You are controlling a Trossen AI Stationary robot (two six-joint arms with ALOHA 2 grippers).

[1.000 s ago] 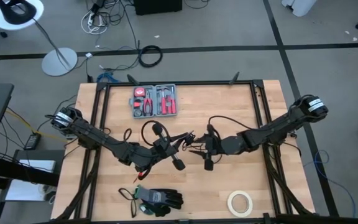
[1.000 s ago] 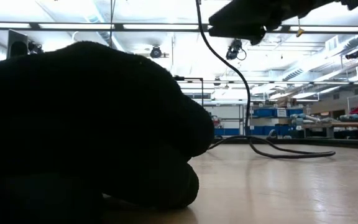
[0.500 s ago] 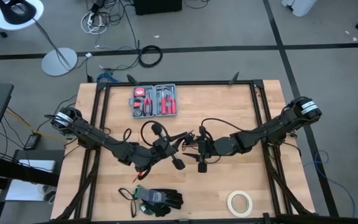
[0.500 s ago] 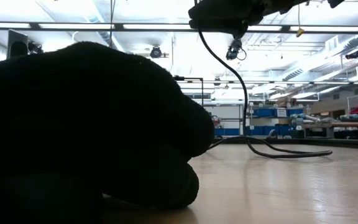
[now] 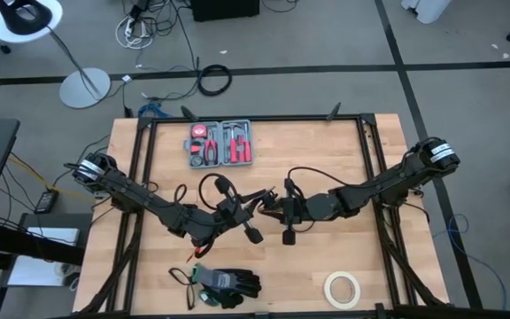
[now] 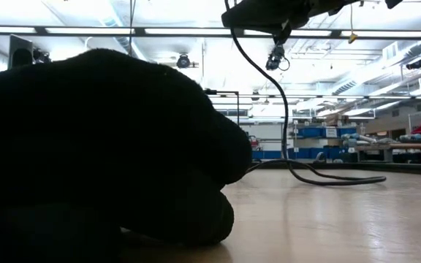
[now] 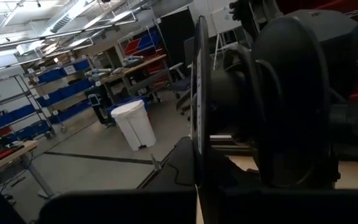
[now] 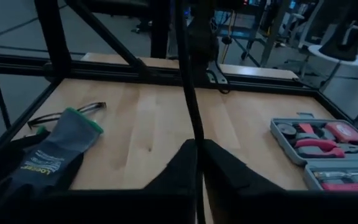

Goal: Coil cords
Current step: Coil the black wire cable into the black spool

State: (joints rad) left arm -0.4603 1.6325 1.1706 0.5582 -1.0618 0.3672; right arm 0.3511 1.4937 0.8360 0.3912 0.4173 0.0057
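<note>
Cord (image 5: 237,197): thin black, strung between both grippers at table centre.
Right gripper (image 8: 197,163): fingers pinched on cord, at 3 o'clock of left gripper (image 5: 257,213).
Left gripper: clamped tight.

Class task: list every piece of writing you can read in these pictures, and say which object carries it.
"LOCTEK"-like white lettering on the grey glove's cuff, right wrist view; too blurred to be sure.
Tool case: no readable text.
Tape roll: no readable text.
</note>
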